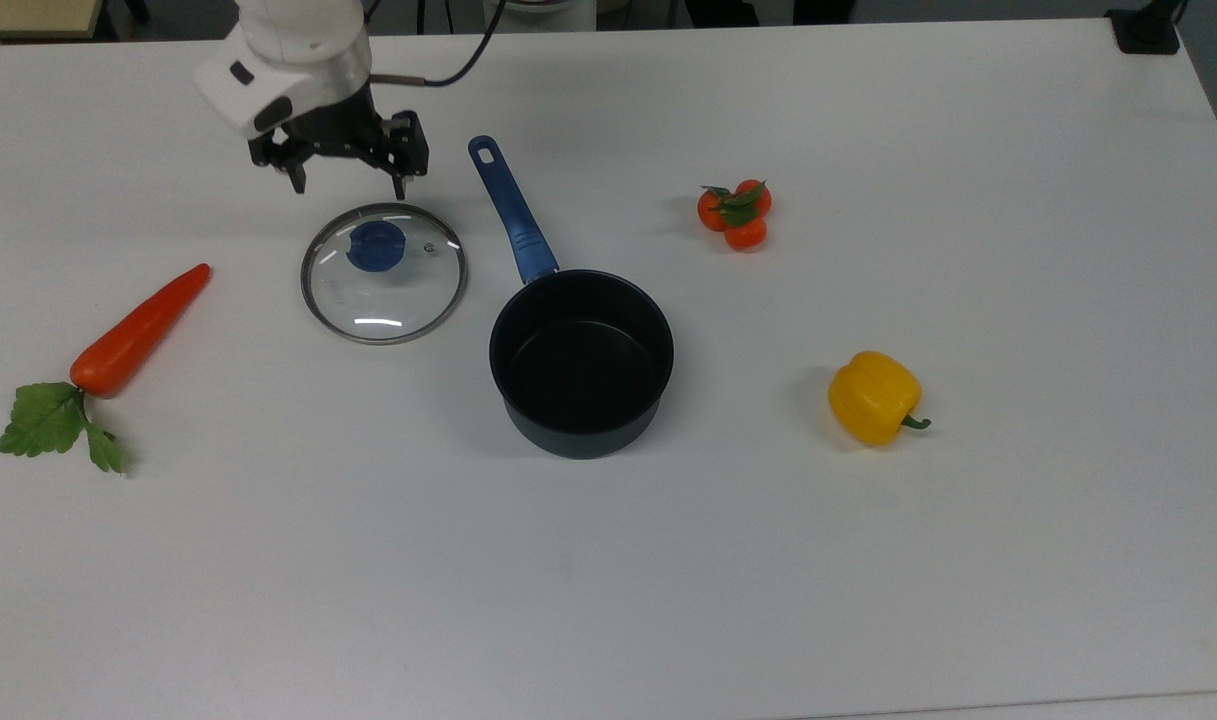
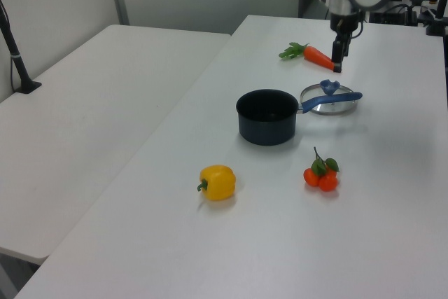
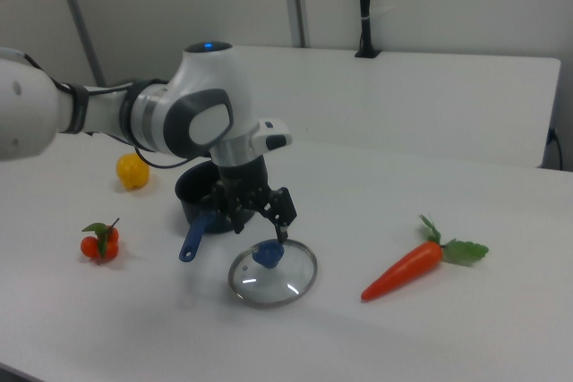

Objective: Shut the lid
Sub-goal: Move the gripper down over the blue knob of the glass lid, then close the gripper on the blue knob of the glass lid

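Just below the wide-spread, empty fingers (image 1: 348, 186), the lid (image 1: 384, 273) flat on the table (image 1: 868, 560).

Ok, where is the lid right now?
The lid lies flat on the table, left of the saucepan in the top view, with the carrot further left.

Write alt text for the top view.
An open gripper hovers just beyond a glass lid lying flat on a white table, beside an uncovered black saucepan. A carrot, tomatoes and a yellow pepper lie around.
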Action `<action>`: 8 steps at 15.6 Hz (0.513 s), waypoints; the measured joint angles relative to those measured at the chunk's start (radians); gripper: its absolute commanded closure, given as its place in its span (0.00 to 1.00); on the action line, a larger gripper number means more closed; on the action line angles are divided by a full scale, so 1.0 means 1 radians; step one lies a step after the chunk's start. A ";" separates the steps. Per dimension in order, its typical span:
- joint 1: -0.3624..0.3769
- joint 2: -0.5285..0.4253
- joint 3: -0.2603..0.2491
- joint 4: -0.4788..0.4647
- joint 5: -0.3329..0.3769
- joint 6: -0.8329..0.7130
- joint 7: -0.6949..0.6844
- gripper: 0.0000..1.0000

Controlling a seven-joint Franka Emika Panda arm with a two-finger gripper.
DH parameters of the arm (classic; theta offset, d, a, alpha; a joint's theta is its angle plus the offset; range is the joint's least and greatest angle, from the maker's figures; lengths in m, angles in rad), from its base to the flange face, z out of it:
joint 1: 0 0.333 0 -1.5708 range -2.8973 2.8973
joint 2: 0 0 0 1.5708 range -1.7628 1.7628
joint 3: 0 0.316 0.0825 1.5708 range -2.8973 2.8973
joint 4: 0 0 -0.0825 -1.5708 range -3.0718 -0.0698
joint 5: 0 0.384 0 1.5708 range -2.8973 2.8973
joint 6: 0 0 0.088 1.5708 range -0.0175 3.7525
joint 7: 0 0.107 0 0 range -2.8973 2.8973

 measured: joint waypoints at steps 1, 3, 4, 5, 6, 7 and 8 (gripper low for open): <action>0.000 0.018 0.000 0.000 0.000 0.017 -0.010 0.00; 0.000 0.052 0.000 0.000 0.000 0.059 -0.019 0.00; 0.000 0.067 0.000 0.000 0.000 0.079 -0.021 0.00; 0.000 0.080 0.001 0.000 0.000 0.093 -0.022 0.00; 0.001 0.089 0.002 0.000 0.000 0.103 -0.022 0.00; 0.001 0.096 0.003 0.000 0.000 0.109 -0.022 0.02; 0.001 0.101 0.004 0.000 0.000 0.110 -0.022 0.05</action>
